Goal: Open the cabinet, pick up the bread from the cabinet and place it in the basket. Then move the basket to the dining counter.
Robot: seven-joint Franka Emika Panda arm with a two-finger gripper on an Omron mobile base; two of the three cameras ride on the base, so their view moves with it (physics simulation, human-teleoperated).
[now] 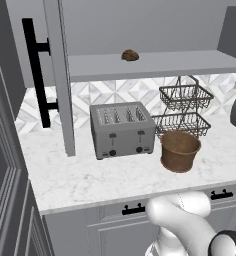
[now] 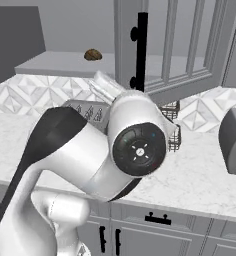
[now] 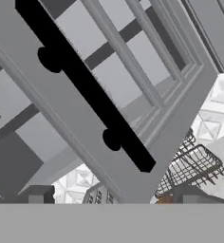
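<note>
The grey cabinet stands open, its left door (image 1: 60,75) swung out with a black bar handle (image 1: 37,70). On the cabinet shelf (image 1: 155,64) lies the bread (image 1: 130,55), a small brown lump, which the right base view (image 2: 93,54) also catches. The round brown basket (image 1: 180,150) sits on the marble worktop, right of the toaster. In the hand view my gripper (image 3: 115,195) is open with nothing between its fingertips (image 3: 38,194), close in front of a glass-paned door (image 3: 133,61) and its black handle (image 3: 85,90). The dining counter is out of view.
A grey toaster (image 1: 122,130) stands at the worktop's middle. Behind the basket is a black two-tier wire rack (image 1: 185,107). A dark grey appliance (image 2: 235,145) sits at the right end. The right door (image 2: 175,45) juts out over the worktop. Drawers (image 1: 132,210) run below.
</note>
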